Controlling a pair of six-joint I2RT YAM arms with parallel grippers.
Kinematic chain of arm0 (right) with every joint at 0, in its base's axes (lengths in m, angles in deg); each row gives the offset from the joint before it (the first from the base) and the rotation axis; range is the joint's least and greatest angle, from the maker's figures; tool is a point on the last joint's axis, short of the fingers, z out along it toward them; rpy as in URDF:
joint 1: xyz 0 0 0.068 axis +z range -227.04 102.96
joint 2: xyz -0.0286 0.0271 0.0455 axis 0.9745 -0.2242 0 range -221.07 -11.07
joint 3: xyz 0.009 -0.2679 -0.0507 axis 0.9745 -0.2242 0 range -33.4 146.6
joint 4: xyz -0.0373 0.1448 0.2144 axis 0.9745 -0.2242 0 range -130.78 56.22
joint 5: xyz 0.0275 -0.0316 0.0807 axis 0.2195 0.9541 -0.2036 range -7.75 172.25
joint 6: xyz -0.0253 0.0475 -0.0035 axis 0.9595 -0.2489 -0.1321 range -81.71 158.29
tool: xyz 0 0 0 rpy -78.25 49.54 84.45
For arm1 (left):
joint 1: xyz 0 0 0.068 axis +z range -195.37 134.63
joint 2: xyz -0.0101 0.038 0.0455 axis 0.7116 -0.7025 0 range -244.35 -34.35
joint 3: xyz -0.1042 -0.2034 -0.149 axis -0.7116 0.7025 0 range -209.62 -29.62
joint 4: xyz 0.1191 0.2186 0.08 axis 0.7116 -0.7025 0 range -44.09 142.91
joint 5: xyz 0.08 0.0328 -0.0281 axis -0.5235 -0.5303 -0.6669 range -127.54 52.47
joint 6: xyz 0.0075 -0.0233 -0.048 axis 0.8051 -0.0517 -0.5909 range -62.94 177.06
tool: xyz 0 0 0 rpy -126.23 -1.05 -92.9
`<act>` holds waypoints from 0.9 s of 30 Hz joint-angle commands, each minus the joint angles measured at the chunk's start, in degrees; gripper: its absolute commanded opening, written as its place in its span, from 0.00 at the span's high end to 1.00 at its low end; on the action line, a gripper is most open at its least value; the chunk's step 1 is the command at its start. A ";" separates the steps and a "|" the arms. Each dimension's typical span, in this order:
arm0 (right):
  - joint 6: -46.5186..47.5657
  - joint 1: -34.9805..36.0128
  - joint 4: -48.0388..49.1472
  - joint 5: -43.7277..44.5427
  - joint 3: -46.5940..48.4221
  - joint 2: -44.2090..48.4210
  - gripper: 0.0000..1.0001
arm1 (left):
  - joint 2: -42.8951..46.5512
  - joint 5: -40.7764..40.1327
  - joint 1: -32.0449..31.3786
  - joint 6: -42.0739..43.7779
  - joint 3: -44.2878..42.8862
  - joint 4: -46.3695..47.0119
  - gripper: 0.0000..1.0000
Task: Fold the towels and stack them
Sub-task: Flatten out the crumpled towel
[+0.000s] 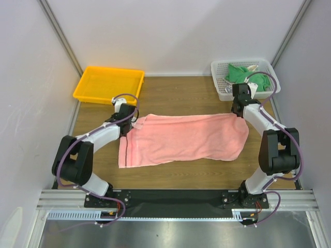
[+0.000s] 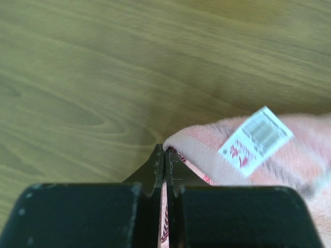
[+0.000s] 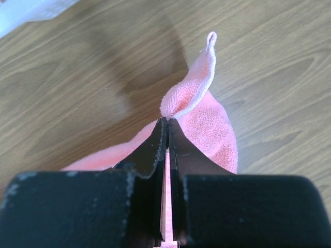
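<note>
Left hand and right hand each clamp a far corner of the salmon-pink towel
Its long axis lies side to side between them; the fold likely goes nearward

Being counted are one salmon-pink cloth towel, one green cloth towel, one yellow plastic tray, one white mesh basket and two white-and-black robot arms.

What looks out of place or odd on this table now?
Nothing is spilled or damaged. The pink towel lies crooked, its right end rumpled, with the left gripper and right gripper pinching its far corners. The green towel sits crumpled in the white basket.
</note>
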 commanded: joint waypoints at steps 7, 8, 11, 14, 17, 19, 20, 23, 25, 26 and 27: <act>2.21 -0.49 2.82 1.08 2.65 -0.41 1.00 | 7.81 1.32 7.18 -7.53 4.68 0.46 0.99; 2.30 -0.48 2.64 0.55 3.52 -0.94 1.00 | 7.37 1.32 7.62 -7.44 3.89 0.10 1.00; 2.30 -0.22 2.20 -0.68 7.30 -3.40 1.00 | 6.67 0.70 9.64 -7.17 2.04 -0.43 1.00; 2.13 0.74 1.24 -1.48 10.12 -4.29 1.00 | 6.92 2.02 11.75 -6.56 1.25 0.01 1.00; 2.48 2.32 0.97 0.01 9.78 -2.46 1.00 | 10.17 3.60 11.75 -5.07 1.59 0.71 1.00; 3.09 3.03 1.41 1.42 8.90 1.41 1.00 | 14.30 5.61 11.75 -4.63 2.04 0.72 1.00; 3.18 3.38 1.24 1.69 8.55 2.81 1.00 | 16.05 5.98 11.67 -4.36 1.95 0.28 1.00; 4.15 4.00 0.54 2.74 8.10 10.28 1.00 | 22.82 6.94 11.66 -3.31 0.63 -2.53 1.00; 4.41 4.26 -1.47 3.62 8.37 16.33 1.00 | 28.42 7.12 11.66 -2.08 -0.68 -4.81 1.00; 4.59 4.35 -2.36 3.97 8.63 18.71 1.00 | 30.20 7.73 11.66 -1.64 -1.30 -5.60 1.00; 4.68 4.52 -3.15 4.50 8.89 20.83 1.00 | 32.22 8.26 11.58 -1.20 -2.17 -7.00 1.00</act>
